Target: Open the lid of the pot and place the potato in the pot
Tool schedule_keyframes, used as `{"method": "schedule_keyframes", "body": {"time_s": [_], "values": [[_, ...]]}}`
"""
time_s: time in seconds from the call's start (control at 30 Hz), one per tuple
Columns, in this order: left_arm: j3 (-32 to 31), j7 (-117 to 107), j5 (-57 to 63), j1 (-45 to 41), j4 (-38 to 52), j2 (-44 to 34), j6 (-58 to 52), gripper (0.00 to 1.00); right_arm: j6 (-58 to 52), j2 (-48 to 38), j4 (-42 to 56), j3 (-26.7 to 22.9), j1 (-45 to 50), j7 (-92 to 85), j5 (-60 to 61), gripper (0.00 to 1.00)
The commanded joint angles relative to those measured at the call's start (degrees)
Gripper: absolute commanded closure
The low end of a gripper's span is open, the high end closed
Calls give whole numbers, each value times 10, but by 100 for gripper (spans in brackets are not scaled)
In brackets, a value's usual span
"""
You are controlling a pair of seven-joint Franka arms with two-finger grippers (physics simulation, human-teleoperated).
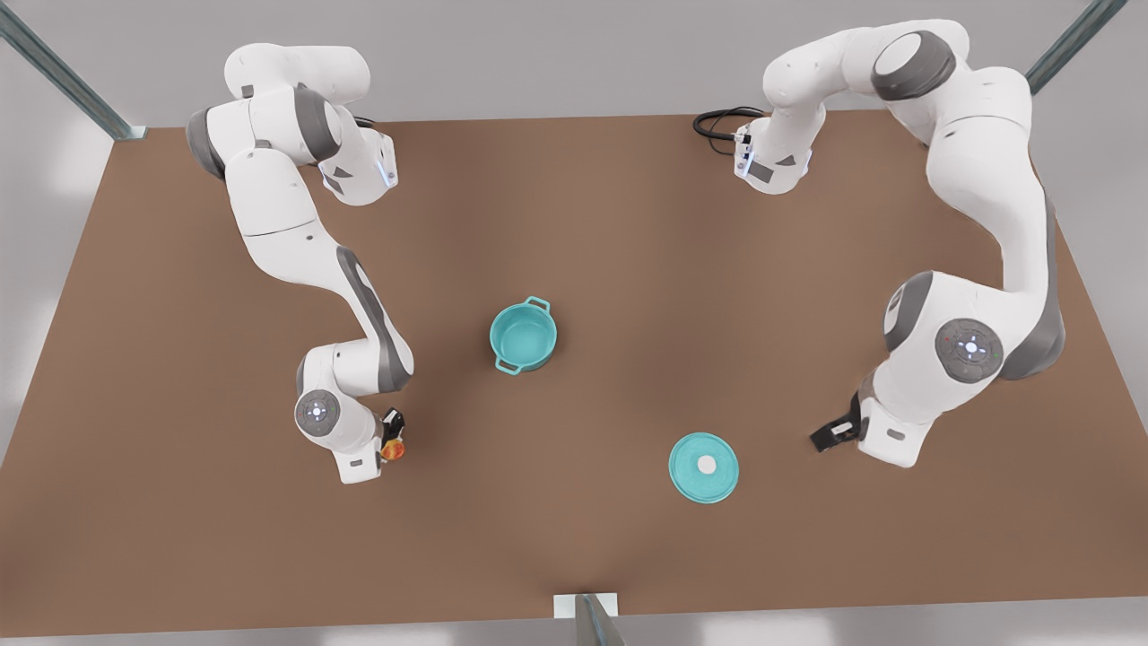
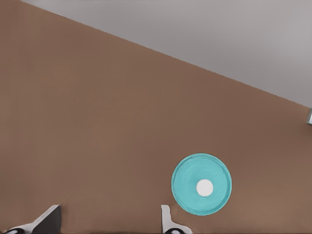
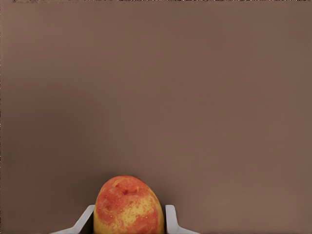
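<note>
The teal pot (image 1: 523, 336) stands uncovered mid-table, its inside bare. Flat on the table toward the front view's right lies the pot lid (image 1: 704, 467) (image 2: 201, 184), white knob up. My left gripper (image 1: 825, 438) (image 2: 107, 222) hovers open a short way to the lid's right in the front view, not touching it. At the front view's left, my right gripper (image 1: 392, 440) (image 3: 127, 225) is shut on the potato (image 1: 393, 449) (image 3: 127, 207), a yellow lump with orange-red patches. The potato sits well to the left of the pot in the front view.
The brown table (image 1: 574, 224) stretches wide between the two arm bases. A black cable (image 1: 717, 121) loops at the back edge. A metal bracket (image 1: 587, 606) stands at the near edge, and metal posts rise at the back corners.
</note>
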Motion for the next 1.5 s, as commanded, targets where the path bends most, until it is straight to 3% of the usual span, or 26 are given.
{"method": "schedule_keyframes", "body": {"time_s": [0.0, 0.07, 0.17, 0.2, 0.7, 0.87, 1.1, 1.2, 1.47], "values": [[389, 398, -382, -202, -38, -108, -147, 0, -2, -1, 0, 0, 0, -7, -2, 52], [425, 480, -376, -220, -315, -341, 78, 0, -3, -2, 0, 0, 0, -8, -2, 55], [416, 313, -318, -263, -219, -267, 71, 0, -17, -21, 2, 3, 2, -7, -2, 55], [418, 300, -324, -264, -223, -268, 11, 0, -19, -28, 2, 3, 2, -7, -2, 55], [418, 302, -323, -261, -209, -282, 7, 0, -145, -133, -19, 52, 24, 86, -3, 58], [419, 302, -323, -261, -208, -282, 7, 0, -138, -167, -66, 84, 27, 162, -3, 58], [418, 302, -326, -260, -208, -282, 8, 0, -146, -209, -131, 85, 77, 225, -7, 59], [418, 302, -327, -260, -208, -282, 9, 0, -170, -220, -131, 91, 126, 292, -6, 59], [424, 376, -329, -260, -208, -283, 6, 0, -192, -209, -131, 121, 138, 338, -5, 59]]}}
